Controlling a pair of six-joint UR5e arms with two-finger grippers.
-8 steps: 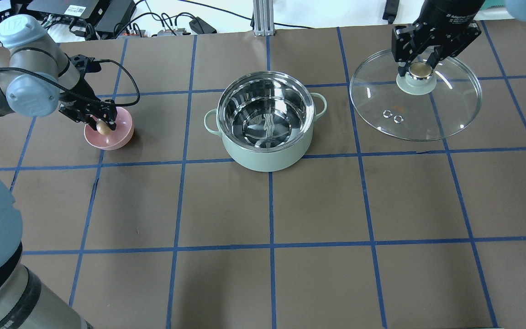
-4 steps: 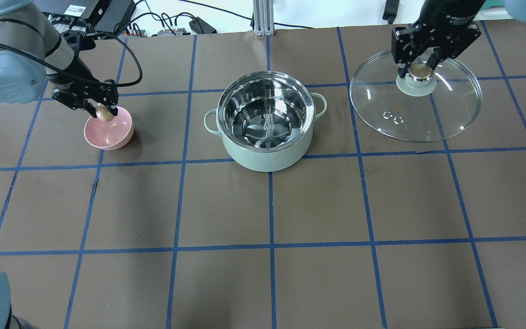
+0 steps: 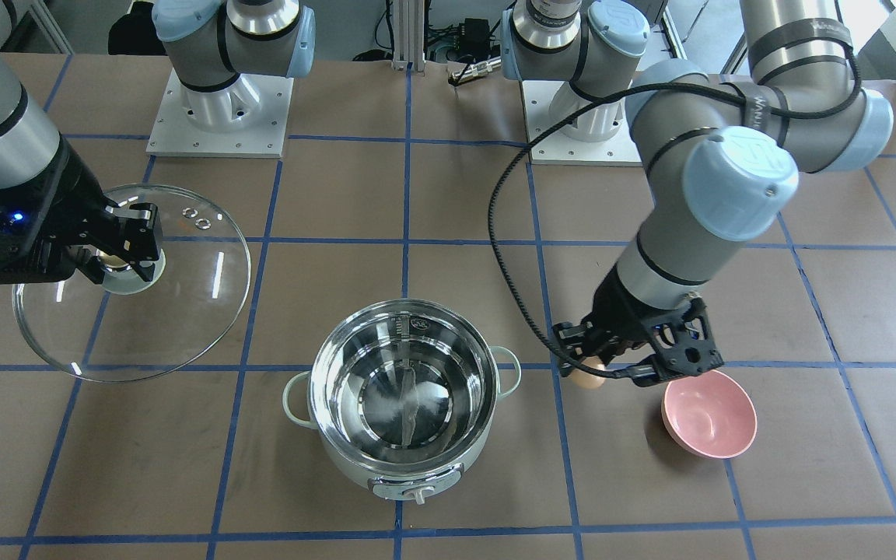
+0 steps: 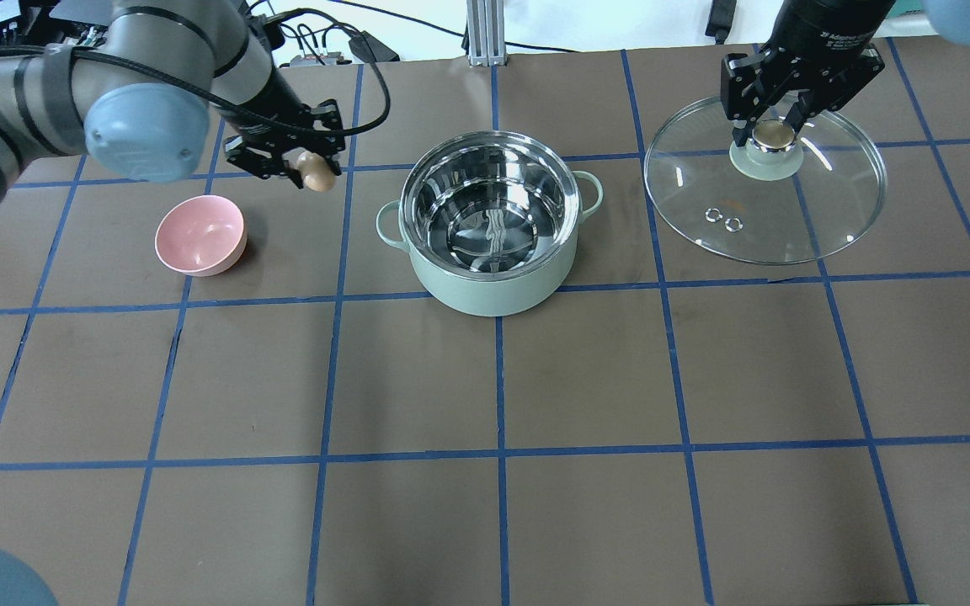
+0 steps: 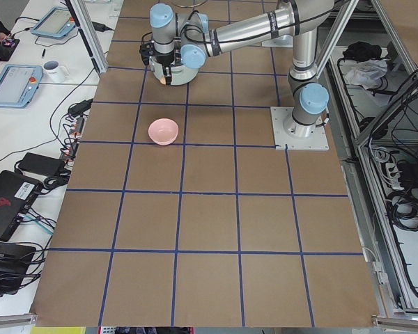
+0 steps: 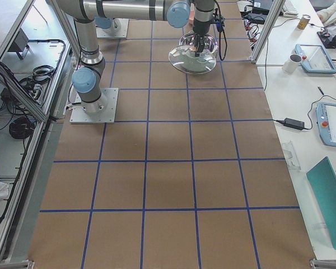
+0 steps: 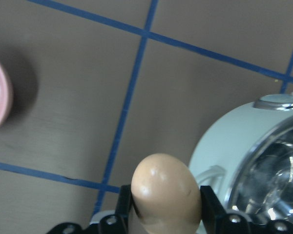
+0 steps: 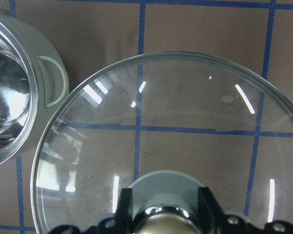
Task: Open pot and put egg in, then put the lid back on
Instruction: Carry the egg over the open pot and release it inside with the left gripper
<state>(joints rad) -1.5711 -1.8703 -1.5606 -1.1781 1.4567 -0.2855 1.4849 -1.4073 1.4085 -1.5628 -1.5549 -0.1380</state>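
– Brown counter [image 4: 586, 379], pot [image 4: 493, 286] uncovered at centre: which step is in hand?
– Carrying. Left hand [image 4: 306, 171] is clamped on the egg [image 4: 317, 175], airborne at the pot's 10 o'clock; right hand [image 4: 767, 126] grips the lid [image 4: 822, 210] by its knob at 2 o'clock. Next, likely: cross the rim, lower, release gently.

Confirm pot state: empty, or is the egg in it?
Empty. The pot shows only bare steel inside; the egg is clamped in the left gripper, between the pink bowl and the pot.
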